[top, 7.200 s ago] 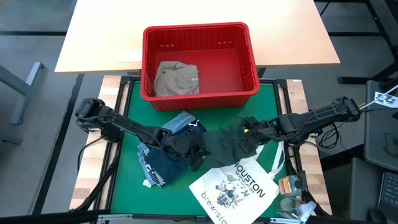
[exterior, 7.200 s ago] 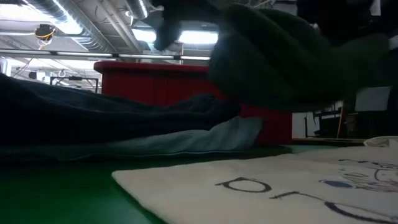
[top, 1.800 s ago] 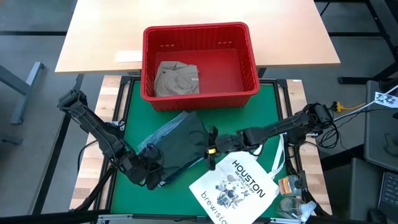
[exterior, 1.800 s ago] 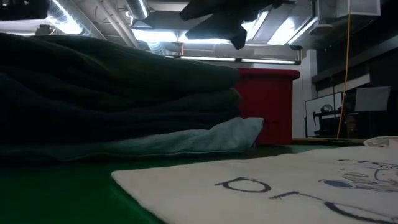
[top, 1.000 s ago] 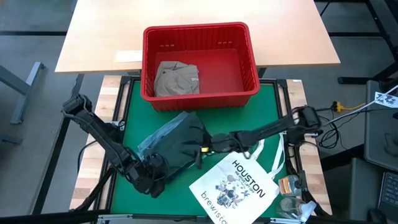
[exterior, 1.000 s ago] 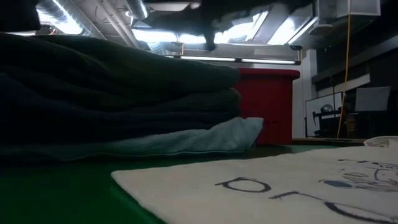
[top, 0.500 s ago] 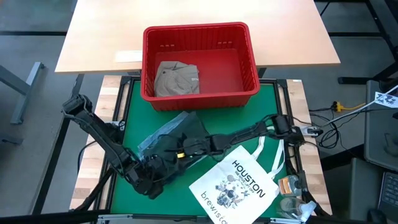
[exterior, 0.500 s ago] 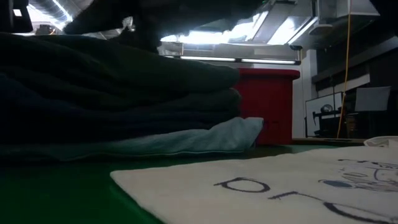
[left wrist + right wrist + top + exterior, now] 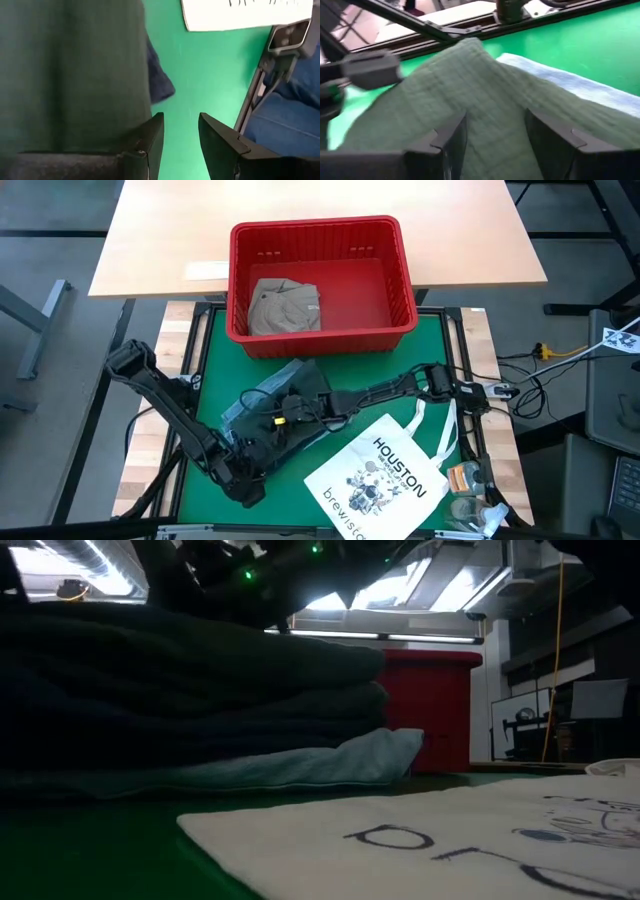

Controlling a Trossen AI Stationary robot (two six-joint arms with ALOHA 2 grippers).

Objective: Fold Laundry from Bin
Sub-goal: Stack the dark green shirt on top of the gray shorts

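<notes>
1. Red plastic makes the bin (image 9: 320,280). It sits at the far side of the green counter (image 9: 400,370), partly on the light wood top behind it.
2. A khaki-tan garment (image 9: 284,306) lies folded inside the bin, on its left side.
3. The rest of the laundry is a pile (image 9: 285,405) on the green counter, just in front of the bin.
4. The dark green garment (image 9: 485,95) is on top of the pile. A light blue denim piece (image 9: 330,762) peeks out from the bottom, and a navy piece (image 9: 159,75) sticks out at one edge.
5. In the low view the pile looks like thick, dark, stacked layers, with the red bin behind it.
6. The left pincer (image 9: 240,475) is low at the near left corner of the pile. Its two fingers are apart and nothing is between them. In the left wrist view, only green counter shows in the gap, and the dark green garment is just beside one finger (image 9: 150,145).
7. The right pincer (image 9: 283,412) reaches across from the right and is over the middle of the pile. Its fingers are apart. In the right wrist view the dark green cloth fills the gap between them, but I cannot tell if they touch it.
8. A white tote bag (image 9: 378,478) with the word "HOUSTON" lies flat on the counter, near the front right, just beside the pile.
</notes>
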